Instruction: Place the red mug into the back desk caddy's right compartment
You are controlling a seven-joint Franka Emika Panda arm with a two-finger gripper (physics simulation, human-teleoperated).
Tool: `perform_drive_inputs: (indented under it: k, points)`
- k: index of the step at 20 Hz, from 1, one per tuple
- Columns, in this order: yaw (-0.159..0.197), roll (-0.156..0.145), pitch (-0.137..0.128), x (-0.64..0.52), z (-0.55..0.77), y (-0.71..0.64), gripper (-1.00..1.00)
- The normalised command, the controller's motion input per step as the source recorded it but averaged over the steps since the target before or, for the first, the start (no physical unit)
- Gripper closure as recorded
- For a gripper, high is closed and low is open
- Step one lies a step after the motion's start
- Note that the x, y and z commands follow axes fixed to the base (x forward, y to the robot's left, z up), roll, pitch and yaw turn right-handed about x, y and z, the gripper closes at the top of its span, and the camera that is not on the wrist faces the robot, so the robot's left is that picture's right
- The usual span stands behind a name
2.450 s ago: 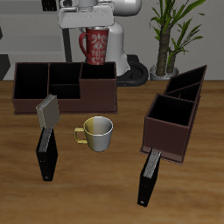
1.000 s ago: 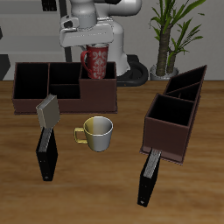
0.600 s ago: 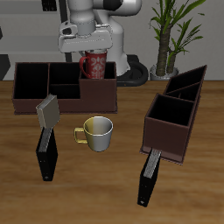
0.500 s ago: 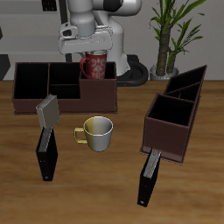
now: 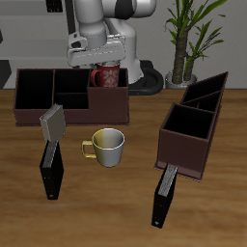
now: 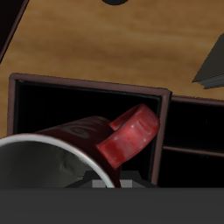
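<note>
The red mug (image 5: 104,75) with a pale swirly pattern hangs in my gripper (image 5: 104,64), which is shut on its rim. Its lower half is sunk behind the front wall of the back desk caddy (image 5: 68,114), inside the right compartment (image 5: 116,86), the large square end section. I cannot tell whether it touches the floor. In the wrist view the mug (image 6: 61,149) shows its white inside and red handle (image 6: 131,136) above the compartment's black floor (image 6: 52,105).
A pale metallic mug with a yellow handle (image 5: 107,145) stands in front of the caddy. A second brown caddy (image 5: 193,130) sits at an angle to the side. Two black books (image 5: 50,169) (image 5: 164,198) stand near the front edge. A potted plant (image 5: 188,39) stands behind.
My gripper has come down with the red mug, from above the caddy into the large end compartment. Nothing else has moved.
</note>
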Motion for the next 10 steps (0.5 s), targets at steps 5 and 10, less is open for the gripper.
perform_drive_inputs:
  k: [5, 10]
  points:
    - [0.005, 0.011, 0.046, -0.03, -0.24, 0.01, 1.0]
    - [0.014, 0.024, 0.057, -0.01, -0.27, 0.08, 1.0]
